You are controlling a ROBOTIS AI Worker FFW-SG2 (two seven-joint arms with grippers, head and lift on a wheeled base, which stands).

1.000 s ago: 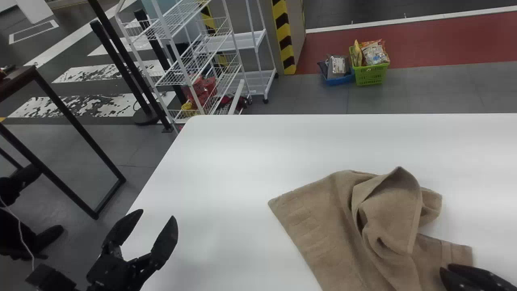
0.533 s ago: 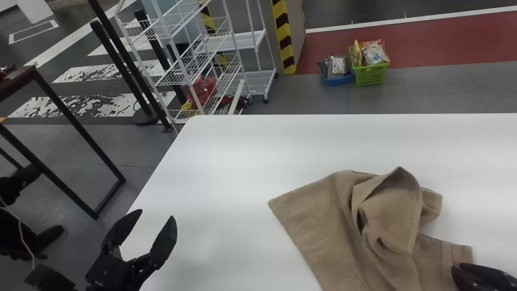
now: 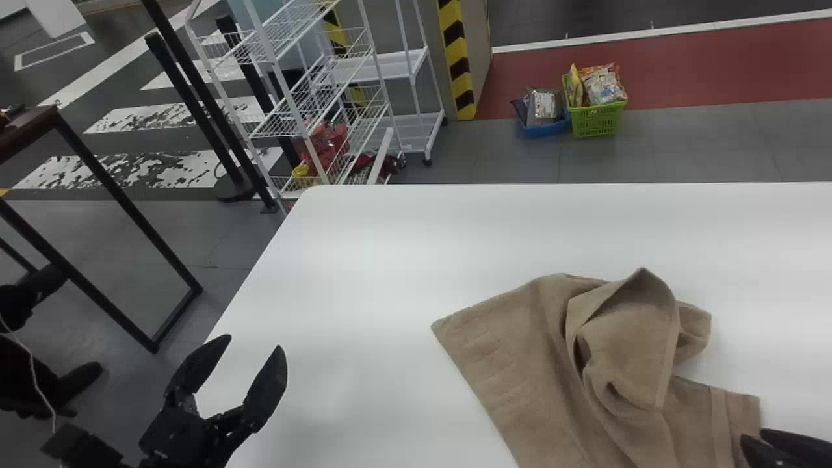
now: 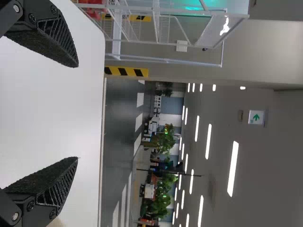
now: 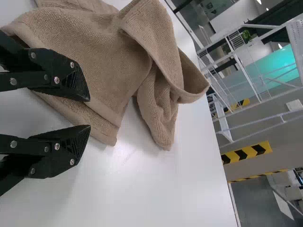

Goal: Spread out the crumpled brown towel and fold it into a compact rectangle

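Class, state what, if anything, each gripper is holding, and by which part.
Nothing is held: the left gripper and the right gripper both stand open.

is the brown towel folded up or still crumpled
Crumpled: the brown towel lies partly flat on the table, but its other side is bunched into a raised heap with loose folds, not a compact rectangle.

Over the feed I see a wire rack (image 3: 300, 125) beyond the white table (image 3: 364, 260), on grey tiles (image 3: 682, 153), near a hazard-striped pillar (image 3: 478, 62). Red flooring (image 3: 715, 71) lies farther back; strip lights (image 4: 233, 168) glow on the ceiling (image 4: 265, 189).
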